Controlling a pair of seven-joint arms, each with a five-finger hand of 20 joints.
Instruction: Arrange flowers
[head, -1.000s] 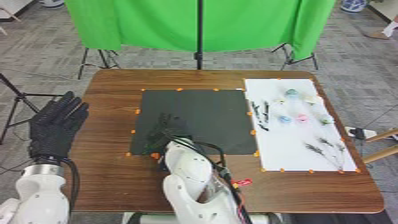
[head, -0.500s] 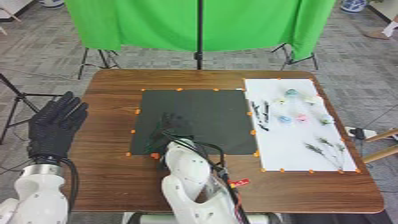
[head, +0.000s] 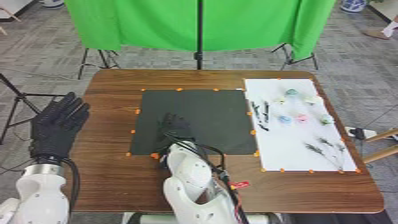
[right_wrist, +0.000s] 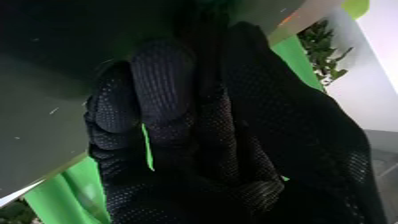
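1. RISK, R hand vs. dark grey rectangular mat: hand is low at approx. 8 o'clock of mat ctr. (12 = far side). Excess downward travel could snag or drag the mat. Contact: cannot tell.
2. RISK, pick-up: thin black stems lie close together at 10 o'clock of white sheet; a wide grasp may lift two. Small round pink flower head and small round blue flower head, near sheet ctr., may roll if brushed.
3. RISK, feathery grey-green sprigs, 5 o'clock of sheet: fine stalks may bend under a hard pinch.
4. STATE: R hand, cannot tell if released, clenched or grasping. L hand: fingers straight, released, at 9 o'clock of mat, off to the side.
5. CHANGE vs. prev. frames: green strands seen by R hand then; not discernible now. R hand shifted slightly toward 3 o'clock. Sheet items, L hand: no chg.
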